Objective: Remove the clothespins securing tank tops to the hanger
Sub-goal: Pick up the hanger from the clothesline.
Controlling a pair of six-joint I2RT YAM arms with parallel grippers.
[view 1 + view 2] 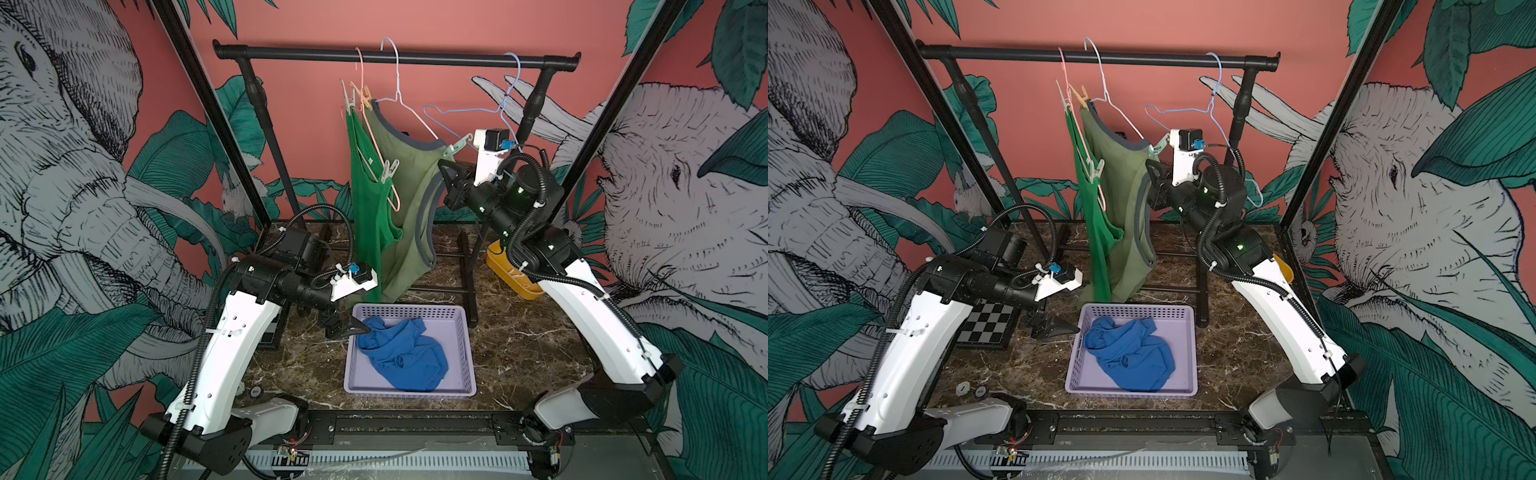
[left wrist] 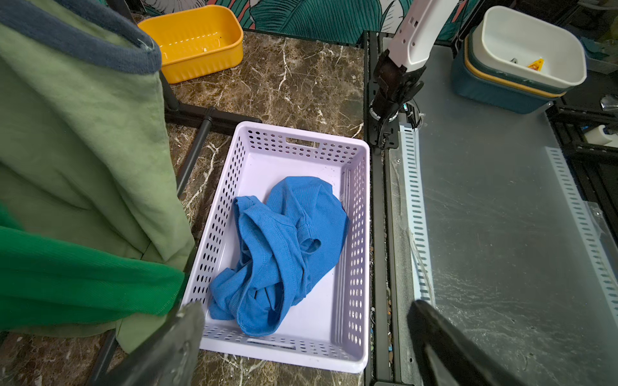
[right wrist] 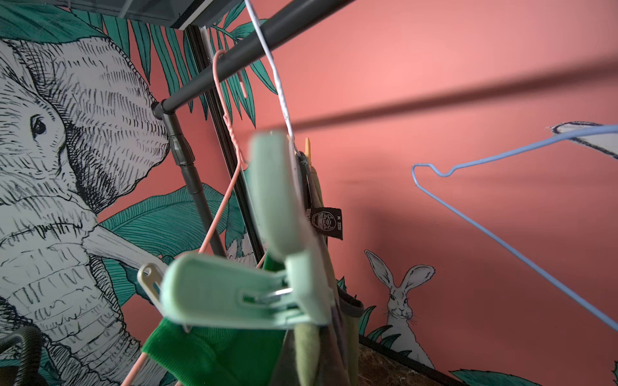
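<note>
Left hand [image 2: 304,310]: fingers wide apart, nothing held, at the left rim of the lilac basket [image 1: 409,308]. Blue tank top [image 1: 401,355] lies crumpled inside the basket. Bright green top [image 1: 368,216] and olive top [image 1: 415,187] hang behind the basket, clothespins [image 1: 389,170] attached. Right hand [image 1: 451,168]: closed, high above the basket, just beside the mint clothespin [image 1: 457,146] on the olive top's shoulder. I cannot tell whether they touch.

I'm holding the left arm low and reaching forward, the left gripper [image 1: 360,328] pointing toward the middle with its jaws standing wide apart. I'm holding the right arm raised high, elbow bent, the right gripper [image 1: 444,164] angling upward with its jaws pressed together.
</note>
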